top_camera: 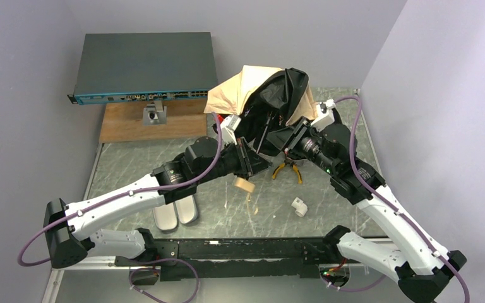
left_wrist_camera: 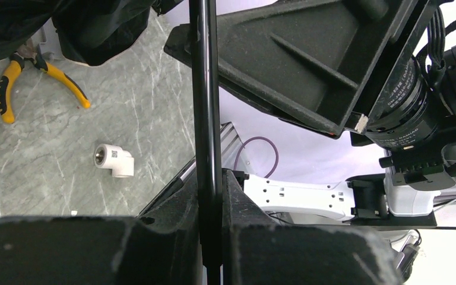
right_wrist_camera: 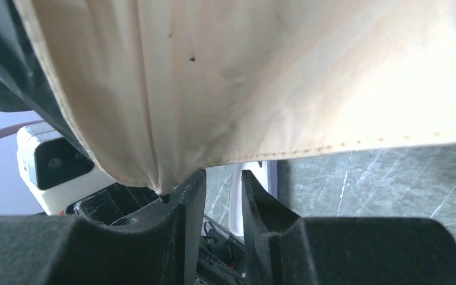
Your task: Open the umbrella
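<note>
My left gripper (left_wrist_camera: 212,178) is clamped on the umbrella's black shaft (left_wrist_camera: 205,89). In my left wrist view the rod runs straight up between the two fingers (left_wrist_camera: 172,231), which press it from both sides. The umbrella (top_camera: 252,88) is at the far middle of the table (top_camera: 132,161), raised above the surface and partly spread. Its cream fabric billows to the left and back, while the black underside (top_camera: 284,95) faces the overhead camera. The small tan handle (top_camera: 245,184) shows just below my left gripper in that view, over the marbled top; I cannot tell whether it touches the surface. My right gripper (right_wrist_camera: 222,178) reaches in from the right, close under the canopy. Its fingers stand near each other with a narrow gap. I see nothing between them, only table and a white part behind. A gathered fold of the cream fabric (right_wrist_camera: 243,77) comes down against the outer side of one finger (right_wrist_camera: 187,202), and the rest of the cloth hangs over the gripper. On the table near my grippers lie yellow-handled pliers (left_wrist_camera: 2,89) and, closer to my bases, a white pipe elbow (left_wrist_camera: 114,161). Two lavender-grey case shells (top_camera: 175,213) lie side by side just beside my left forearm. At the far left a network switch (top_camera: 142,63) sits on a wooden board (top_camera: 132,123).
</note>
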